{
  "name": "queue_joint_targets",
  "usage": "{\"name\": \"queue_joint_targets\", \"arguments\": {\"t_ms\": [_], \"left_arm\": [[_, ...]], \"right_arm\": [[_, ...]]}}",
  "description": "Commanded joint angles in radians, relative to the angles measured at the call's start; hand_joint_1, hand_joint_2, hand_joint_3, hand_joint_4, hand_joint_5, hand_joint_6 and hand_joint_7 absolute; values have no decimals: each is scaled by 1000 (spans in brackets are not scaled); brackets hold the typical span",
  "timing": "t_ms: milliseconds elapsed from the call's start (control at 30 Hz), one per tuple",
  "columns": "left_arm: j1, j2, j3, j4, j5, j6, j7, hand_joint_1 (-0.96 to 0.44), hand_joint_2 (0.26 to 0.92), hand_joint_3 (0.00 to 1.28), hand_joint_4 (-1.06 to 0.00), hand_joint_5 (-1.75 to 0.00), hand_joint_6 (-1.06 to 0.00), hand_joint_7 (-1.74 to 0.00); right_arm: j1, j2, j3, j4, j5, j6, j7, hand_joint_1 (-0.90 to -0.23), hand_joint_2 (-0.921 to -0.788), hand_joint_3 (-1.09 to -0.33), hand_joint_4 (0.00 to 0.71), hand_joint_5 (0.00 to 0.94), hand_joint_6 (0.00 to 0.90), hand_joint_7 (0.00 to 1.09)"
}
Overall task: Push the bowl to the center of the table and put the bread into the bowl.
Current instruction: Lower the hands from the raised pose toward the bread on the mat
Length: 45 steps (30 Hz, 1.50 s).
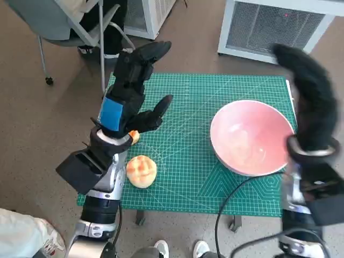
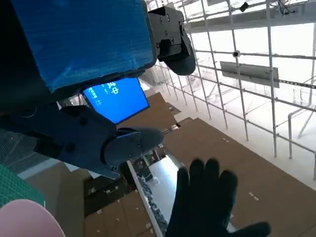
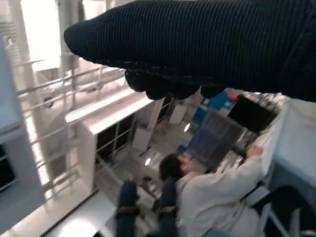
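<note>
The pink bowl [image 1: 251, 137] stands on the right part of the green cutting mat [image 1: 188, 102], with its rim [image 2: 24, 219] also showing in the left wrist view. A round golden bread [image 1: 141, 171] lies near the mat's front left corner. My left hand [image 1: 134, 91] is raised above the mat's left side, behind the bread, with fingers spread and nothing in it. A small orange thing [image 1: 134, 137] peeks out under its wrist. My gloved right hand [image 1: 309, 102] is lifted just right of the bowl, holding nothing. The glove [image 2: 207, 202] shows with fingers up in the left wrist view.
A grey chair [image 1: 70, 24] stands beyond the table's back left corner, and white units [image 1: 274, 24] stand behind it. A black cable [image 1: 231, 196] crosses the mat's front edge. Shoes [image 1: 183, 248] show below the table. A person in white [image 3: 212, 192] sits in the right wrist view.
</note>
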<state>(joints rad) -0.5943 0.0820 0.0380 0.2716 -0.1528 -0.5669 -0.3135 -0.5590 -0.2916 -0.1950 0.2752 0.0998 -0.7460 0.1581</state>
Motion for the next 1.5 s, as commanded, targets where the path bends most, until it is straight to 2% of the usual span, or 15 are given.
{"name": "queue_joint_targets", "arguments": {"t_ms": [33, 167, 267, 400, 500, 567, 667, 767, 900, 1133, 1500], "left_arm": [[13, 8, 3, -7, -1, -1, 0, -285, 763, 620, 1, -653, 1, -855], [14, 10, 7, -8, -10, 3, -4, -288, 765, 620, 1, -651, 1, -855], [15, 9, 8, -9, -17, 7, -6, -288, 766, 621, 1, -650, 1, -855], [15, 7, 8, -14, -21, 14, -6, -288, 767, 622, 1, -646, 1, -853], [16, 6, 8, -13, -24, 16, -6, -287, 767, 624, 1, -643, 1, -851], [17, 7, 9, -15, -25, 17, -6, -287, 767, 625, 1, -641, 1, -849], [19, 8, 10, -19, -25, 20, -5, -287, 767, 626, 1, -640, 1, -848], [20, 10, 11, -22, -25, 23, -5, -287, 766, 626, 1, -640, 1, -847], [21, 15, 15, -23, -28, 26, -8, -290, 766, 626, 1, -641, 1, -848], [26, 24, 20, -37, -26, 36, -6, -298, 765, 622, 1, -645, 1, -851], [44, 43, 32, -74, -29, 55, -2, -299, 765, 614, 1, -654, 1, -859]], "right_arm": [[46, -28, -79, 100, -6, -28, -53, -550, -921, -739, 272, 6, 20, 642], [54, -39, -131, 186, -34, -49, -120, -550, -921, -750, 278, 8, 32, 627], [56, -50, -159, 258, -65, -70, -174, -545, -921, -761, 278, 6, 32, 622], [47, -78, -183, 389, -104, -97, -247, -537, -921, -783, 273, 3, 26, 615], [35, -98, -190, 488, -120, -113, -284, -540, -921, -793, 264, 1, 16, 607], [24, -113, -193, 569, -119, -117, -299, -539, -921, -797, 259, 0, 11, 601], [7, -124, -198, 679, -93, -111, -296, -532, -921, -802, 257, 0, 12, 594], [-10, -125, -206, 775, -65, -99, -282, -526, -921, -802, 253, 1, 52, 522], [-30, -116, -210, 866, -33, -74, -250, -518, -921, -803, 241, 0, 79, 475], [-65, -79, -220, 963, 17, 15, -209, -505, -921, -798, 224, 1, 90, 447], [-98, -13, -184, 1014, 8, 111, -228, -480, -921, -800, 241, 8, 88, 435]]}}
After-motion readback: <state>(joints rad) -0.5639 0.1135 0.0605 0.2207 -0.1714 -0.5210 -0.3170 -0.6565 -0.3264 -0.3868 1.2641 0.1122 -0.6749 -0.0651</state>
